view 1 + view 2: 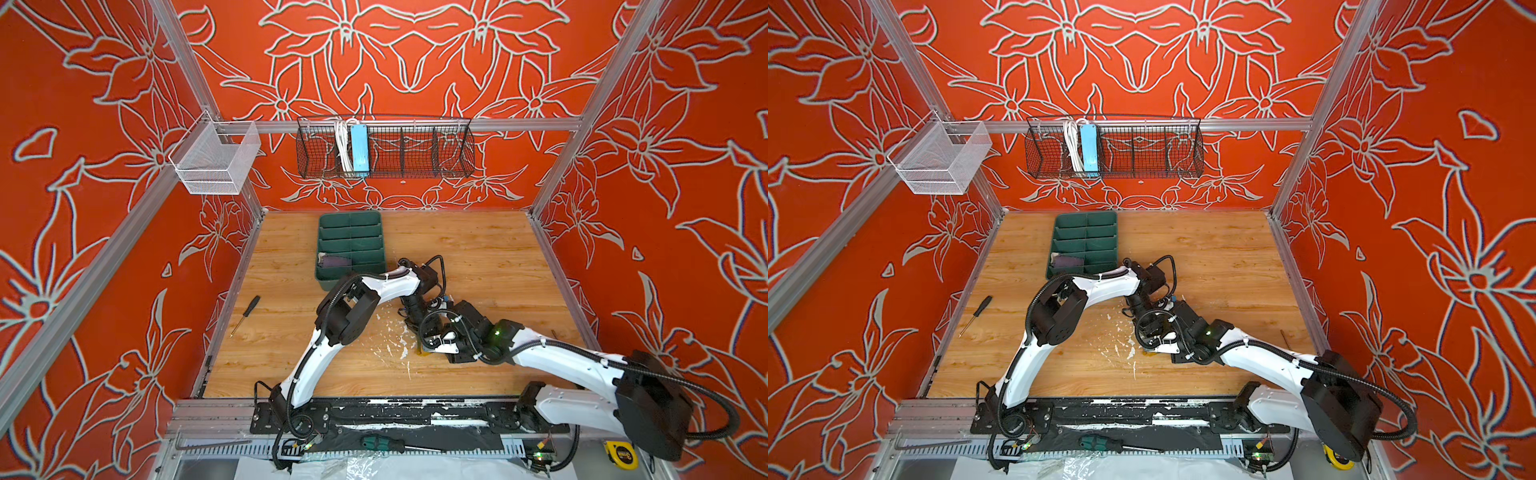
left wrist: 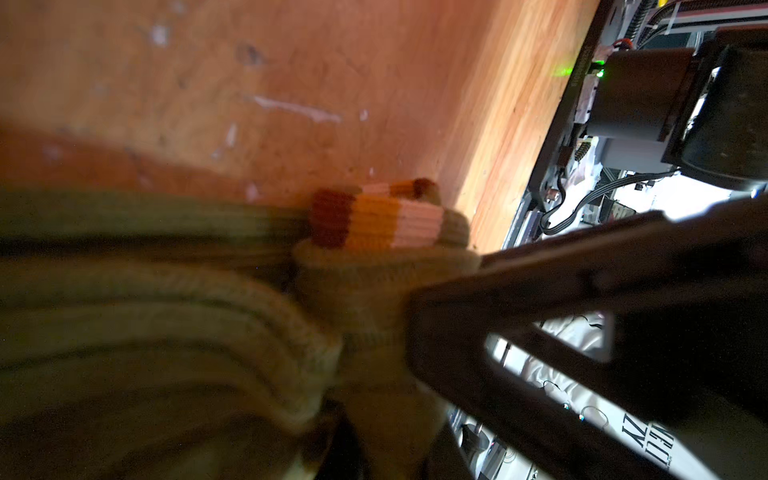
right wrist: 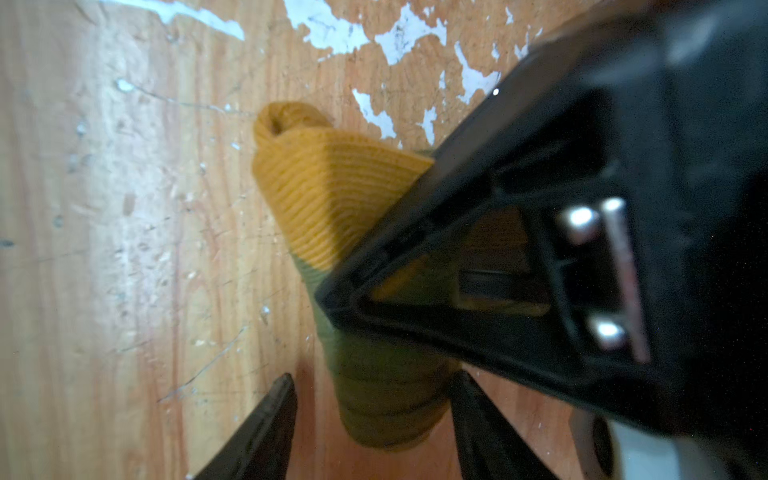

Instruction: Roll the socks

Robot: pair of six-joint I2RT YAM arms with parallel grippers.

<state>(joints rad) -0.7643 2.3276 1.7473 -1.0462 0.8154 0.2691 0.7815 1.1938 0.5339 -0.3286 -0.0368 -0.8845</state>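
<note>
desk [image 1: 478,249]: worn wood with flaked white patches in the middle, where the two arms meet.
tray [image 1: 330,283]: green and divided into compartments, towards the far left of the desk, well apart from the work.
olive sock [image 3: 386,386]: lies on the desk under both arms, partly wound into a thick roll. the arms hide nearly all of it in both top views.
purple sock [image 1: 332,262]: bundled in a near-left compartment of the tray (judged finished, going by where it lies).
left fingers [image 3: 395,328]: closed nearly all the way and lying over the olive sock near its toe end. they seem to pinch a fold of it, though the contact itself is hidden.
right fingers [image 3: 274,424]: apart, one on each side of the green roll, gripping nothing.
mustard toe [image 3: 328,195]: pokes out loose past the left fingers, curled over on itself.
striped band [image 2: 374,220]: brown, mustard and cream, beside the bunched olive ribs.
handling: light, soft, stretchy knit. it is likely to spring open if let go and to slide a little on the wood.
where to hold: across the thick middle of the roll, squeezing all layers together. a hold on the loose toe would only drag it.
</note>
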